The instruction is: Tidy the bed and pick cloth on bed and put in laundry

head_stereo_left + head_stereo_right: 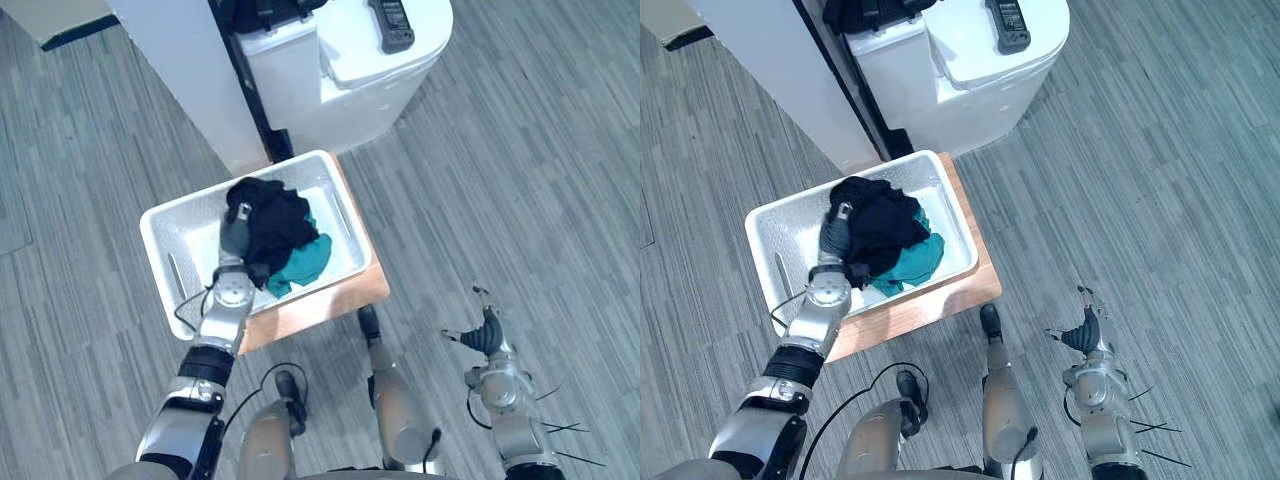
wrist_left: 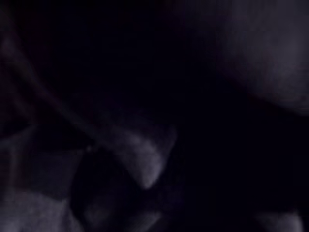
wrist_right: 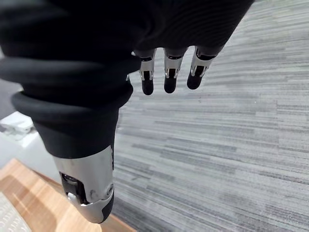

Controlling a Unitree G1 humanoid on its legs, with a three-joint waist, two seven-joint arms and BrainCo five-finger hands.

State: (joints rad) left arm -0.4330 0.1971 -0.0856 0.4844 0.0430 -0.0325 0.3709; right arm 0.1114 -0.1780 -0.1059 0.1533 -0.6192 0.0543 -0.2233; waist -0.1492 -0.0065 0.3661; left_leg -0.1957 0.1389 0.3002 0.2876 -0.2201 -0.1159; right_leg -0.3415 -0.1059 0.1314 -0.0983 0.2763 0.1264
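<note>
Left hand (image 1: pixel 236 240) in white basket (image 1: pixel 190 215), fingers buried in black cloth (image 1: pixel 278 218) at its 1 o'clock; grip can't tell. Right hand (image 1: pixel 488 335) slack and empty, well off at basket's 4 o'clock.

Left robot hand (image 1: pixel 236 238) reaches forward; right robot hand (image 1: pixel 487 337) hangs, seemingly relaxed.

Soft, matt black cloth (image 1: pixel 278 222) and teal cloth (image 1: pixel 305 262) lie crumpled in a smooth, faintly glossy white plastic tub (image 1: pixel 172 240) on a bench (image 1: pixel 320 305) of smooth, satin-finished wood, above a matt grey floor (image 1: pixel 520 180) with streaked grain.
</note>
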